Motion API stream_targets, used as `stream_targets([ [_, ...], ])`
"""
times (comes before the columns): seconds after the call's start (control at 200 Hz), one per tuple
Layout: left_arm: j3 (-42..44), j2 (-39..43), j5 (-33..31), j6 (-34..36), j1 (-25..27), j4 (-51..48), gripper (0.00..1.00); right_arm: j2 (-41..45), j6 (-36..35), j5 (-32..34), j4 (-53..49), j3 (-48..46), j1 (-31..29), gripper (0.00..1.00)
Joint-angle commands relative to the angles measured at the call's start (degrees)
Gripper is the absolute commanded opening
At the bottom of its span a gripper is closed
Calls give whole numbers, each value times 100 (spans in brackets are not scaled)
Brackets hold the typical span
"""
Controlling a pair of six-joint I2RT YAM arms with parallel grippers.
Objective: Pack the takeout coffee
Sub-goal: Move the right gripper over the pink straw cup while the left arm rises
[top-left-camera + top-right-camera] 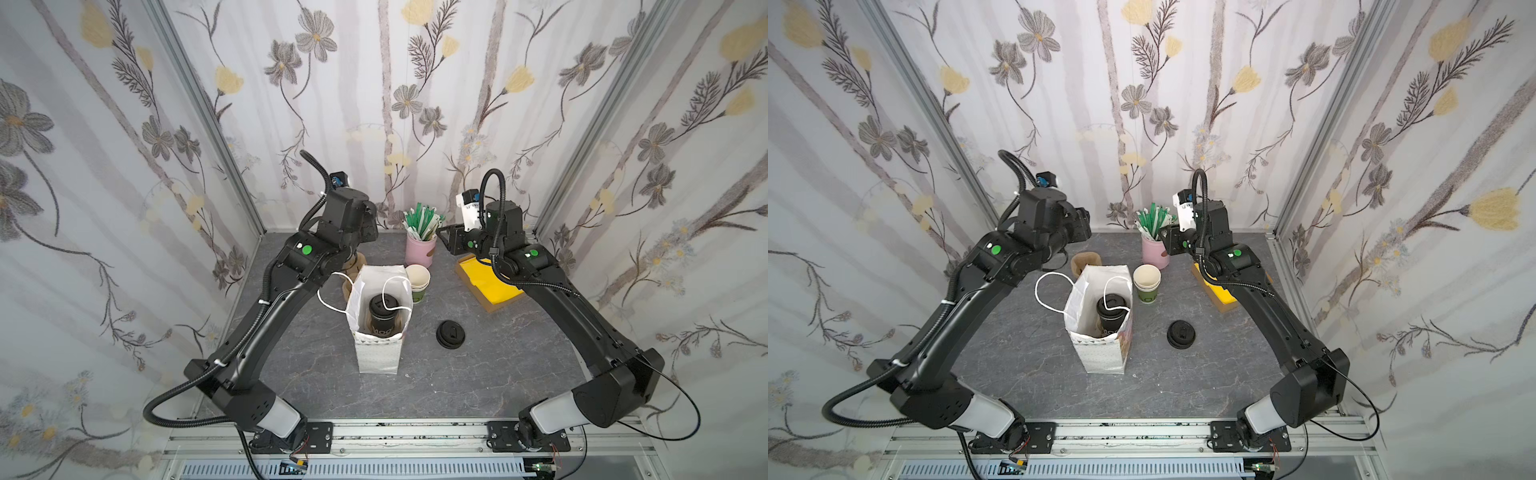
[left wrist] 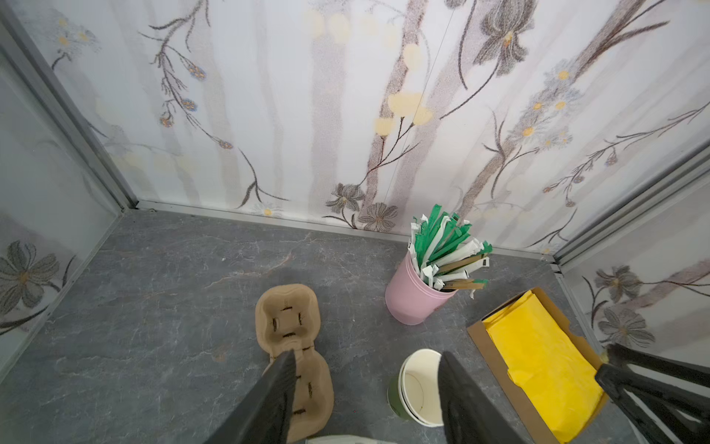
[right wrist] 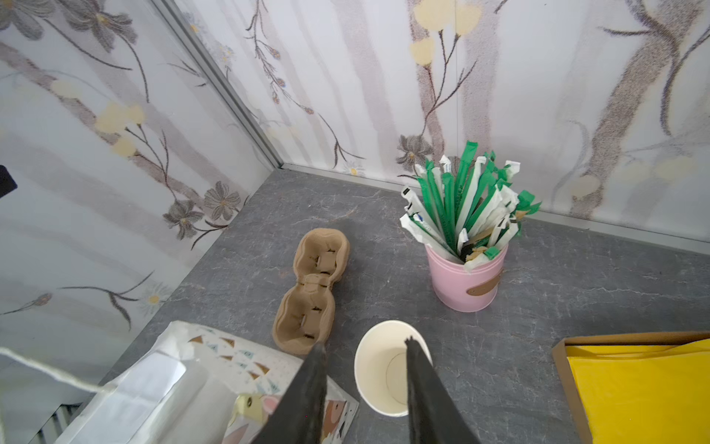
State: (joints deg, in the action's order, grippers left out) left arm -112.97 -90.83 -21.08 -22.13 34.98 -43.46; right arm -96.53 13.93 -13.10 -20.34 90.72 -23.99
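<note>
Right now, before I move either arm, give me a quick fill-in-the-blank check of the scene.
1. The coffee cup with the black lid stands inside the white ____.
2. The loose lid lies flat on the grey ____.
3. The straws stand in a ____ tin.
4. The left gripper and the right gripper are open, and each holds ____.
Missing words: bag; table; pink; nothing.

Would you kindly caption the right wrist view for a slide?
Open right tool frames a lidless cup; carrier and straw pot beyond.
</note>
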Motion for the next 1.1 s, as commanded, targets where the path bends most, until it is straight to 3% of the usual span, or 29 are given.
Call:
stream_targets([
  [0.0, -651, -559, 441, 262, -113, 172, 60, -375, 60, -6, 386, 381, 132, 34],
  [0.185, -1288, -1381, 1254, 130, -405, 169, 59, -1381, 92, -51, 304, 1304, 226, 35],
  [0.38, -1216, -1570, 1777, 165, -532, 171, 60, -2418, -55, -487, 179, 2398, 230, 28],
  [0.575, -886, -1453, 1877, 166, -562, 178, 62, -2852, -512, -398, 188, 2680, 244, 30],
  [0.744, -543, -1263, 1854, 134, -562, 172, 62, -3125, -50, -167, 208, 2852, 449, 20],
  [0.869, -356, -1136, 1755, 156, -566, 176, 62, -3229, 70, -326, 149, 2917, 516, 22],
  [1.099, -115, -913, 1604, 156, -580, 180, 62, -3201, -751, -707, -219, 2750, 517, 24],
])
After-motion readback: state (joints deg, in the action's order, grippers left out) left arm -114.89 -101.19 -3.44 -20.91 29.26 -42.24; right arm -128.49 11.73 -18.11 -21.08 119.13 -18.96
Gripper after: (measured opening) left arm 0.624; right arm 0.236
